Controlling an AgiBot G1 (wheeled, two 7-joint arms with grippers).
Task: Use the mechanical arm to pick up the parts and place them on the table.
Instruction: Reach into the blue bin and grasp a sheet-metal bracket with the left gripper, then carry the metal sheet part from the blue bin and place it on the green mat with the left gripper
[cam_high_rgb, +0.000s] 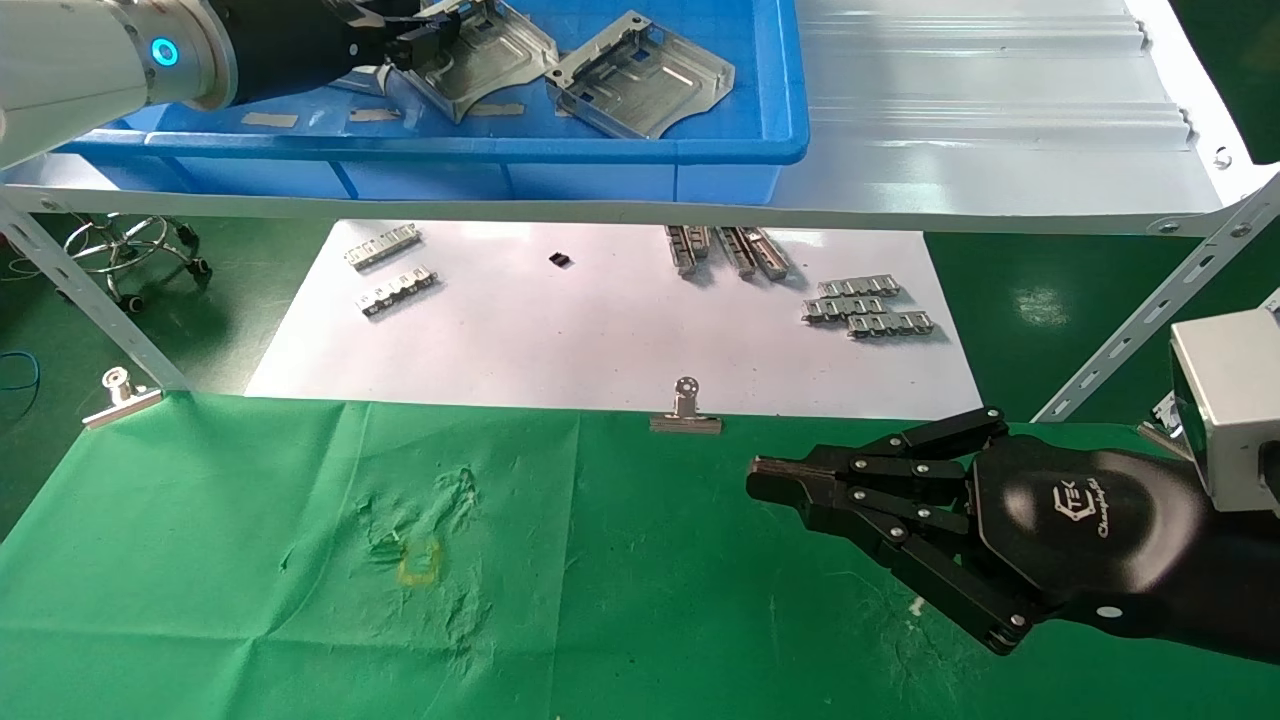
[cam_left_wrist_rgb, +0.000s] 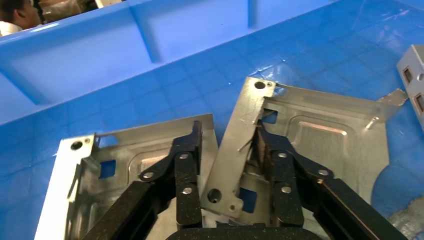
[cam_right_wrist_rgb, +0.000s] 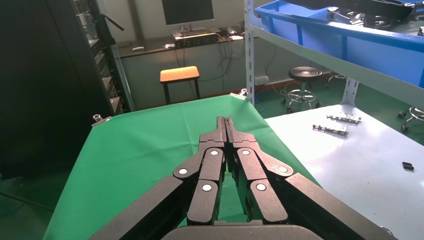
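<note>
The left gripper (cam_left_wrist_rgb: 227, 165) reaches into the blue bin (cam_high_rgb: 780, 90) at 11 o'clock in the head view, its fingers (cam_left_wrist_rgb: 187, 170) narrowed on the upturned edge of one silver part (cam_left_wrist_rgb: 320, 145). A second part (cam_left_wrist_rgb: 120, 165) lies just beside it, and a third (cam_high_rgb: 640, 75) rests at about 12 o'clock in the bin. The right gripper (cam_high_rgb: 765, 483) hangs over the green tabletop (cam_high_rgb: 200, 560) at 4 o'clock, fingers pressed together; white lettering on its shell is too small to read
</note>
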